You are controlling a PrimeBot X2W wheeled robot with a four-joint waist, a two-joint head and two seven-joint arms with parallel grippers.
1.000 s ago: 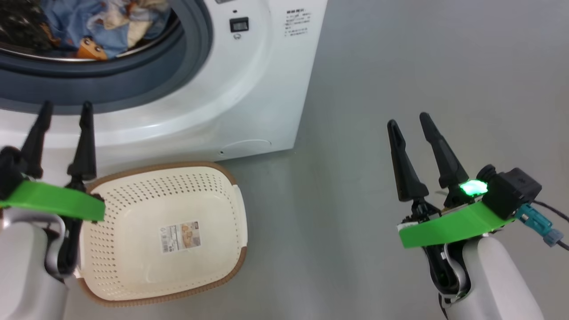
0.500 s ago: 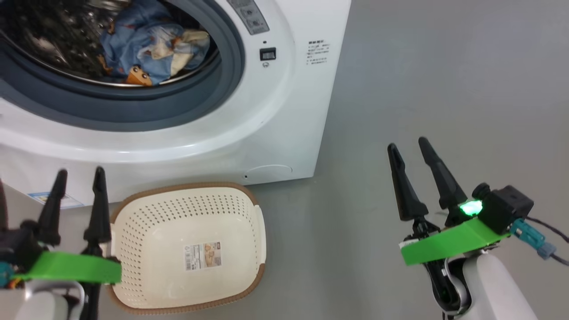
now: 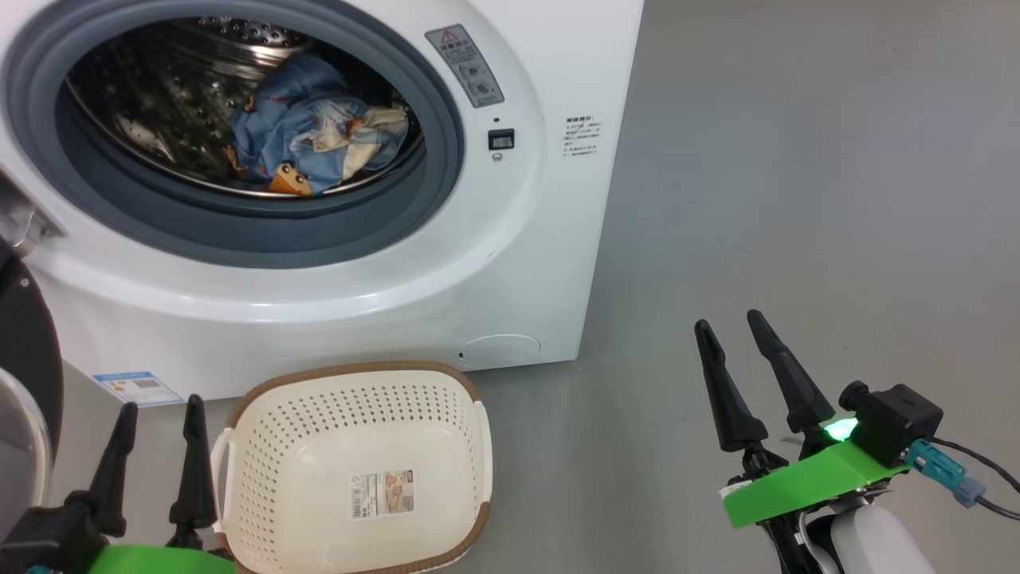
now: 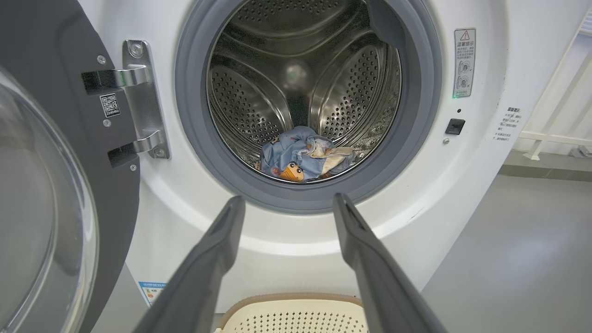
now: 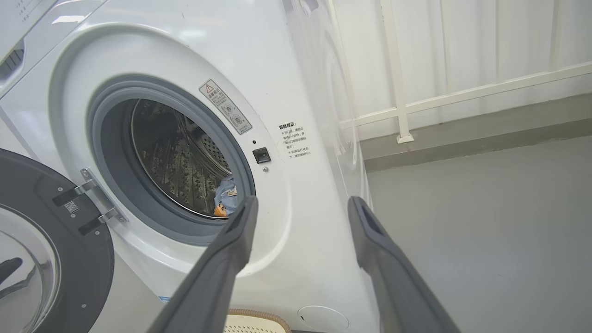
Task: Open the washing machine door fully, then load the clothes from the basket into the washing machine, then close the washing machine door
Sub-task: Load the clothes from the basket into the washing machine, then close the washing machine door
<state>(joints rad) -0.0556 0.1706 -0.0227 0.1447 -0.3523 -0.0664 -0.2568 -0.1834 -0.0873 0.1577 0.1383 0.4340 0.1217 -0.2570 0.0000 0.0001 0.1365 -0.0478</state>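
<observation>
**One bundle in the drum, door swung wide, two claws spread**

The one washing machine stands on the grey floor. Its door is swung out on the machine's left side and hangs on a steel hinge with two arms. A single bundle of clothes lies inside the steel drum. It is blue printed fabric with what seems to be one cream piece tucked in, though the folds make that count unsure. The bundle rests at the drum's bottom, just behind the grey gasket. One basket sits on the floor just in front of the machine, with one label sticker on its bottom. There are two claws. The left claw is just beside the basket's left handle. The right claw is well apart to the right, over the floor. Each has its two dark fingers spread, pinching nothing.
</observation>
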